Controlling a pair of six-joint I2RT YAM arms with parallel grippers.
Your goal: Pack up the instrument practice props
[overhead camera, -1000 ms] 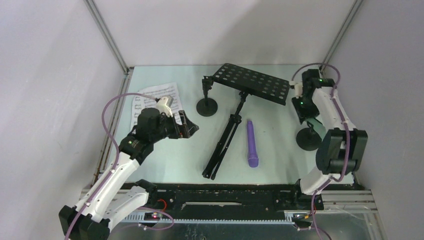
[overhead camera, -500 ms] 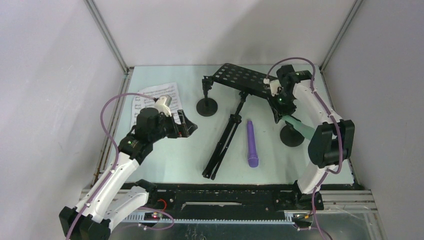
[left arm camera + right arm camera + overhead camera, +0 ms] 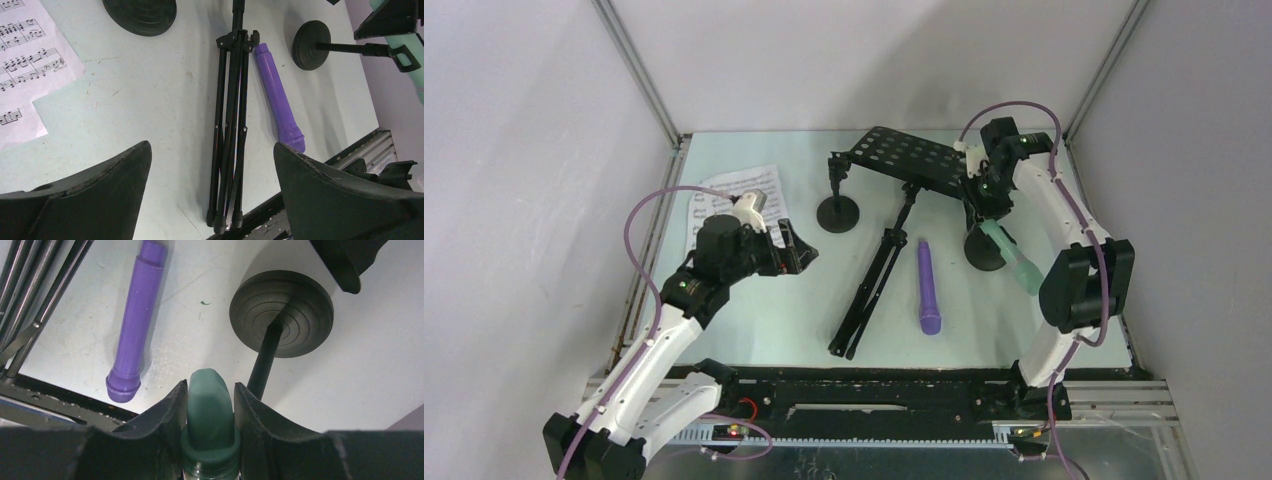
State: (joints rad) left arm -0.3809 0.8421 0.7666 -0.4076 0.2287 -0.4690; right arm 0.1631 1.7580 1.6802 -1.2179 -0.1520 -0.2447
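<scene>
My right gripper (image 3: 990,224) is shut on the mint-green microphone (image 3: 1016,262), which shows between its fingers in the right wrist view (image 3: 210,402). A black round-based mic holder (image 3: 977,250) stands just under it, its stem rising beside the microphone (image 3: 281,312). The purple microphone (image 3: 929,287) lies flat mid-table. The black music rack lies tipped over, its perforated plate (image 3: 914,158) at the back and its folded legs (image 3: 871,292) pointing toward me. The second mic holder (image 3: 837,212) stands left of it. My left gripper (image 3: 790,250) is open and empty beside the sheet music (image 3: 732,197).
Grey walls with metal corner posts close in the table on three sides. The black mounting rail (image 3: 874,392) runs along the near edge, close to the rack's leg tips (image 3: 225,220). The purple microphone (image 3: 277,100) lies right of the legs.
My right arm has swung left from the right wall, carrying the mint-green microphone. The mic holder beneath it has shifted left with it. The left arm has not moved.
</scene>
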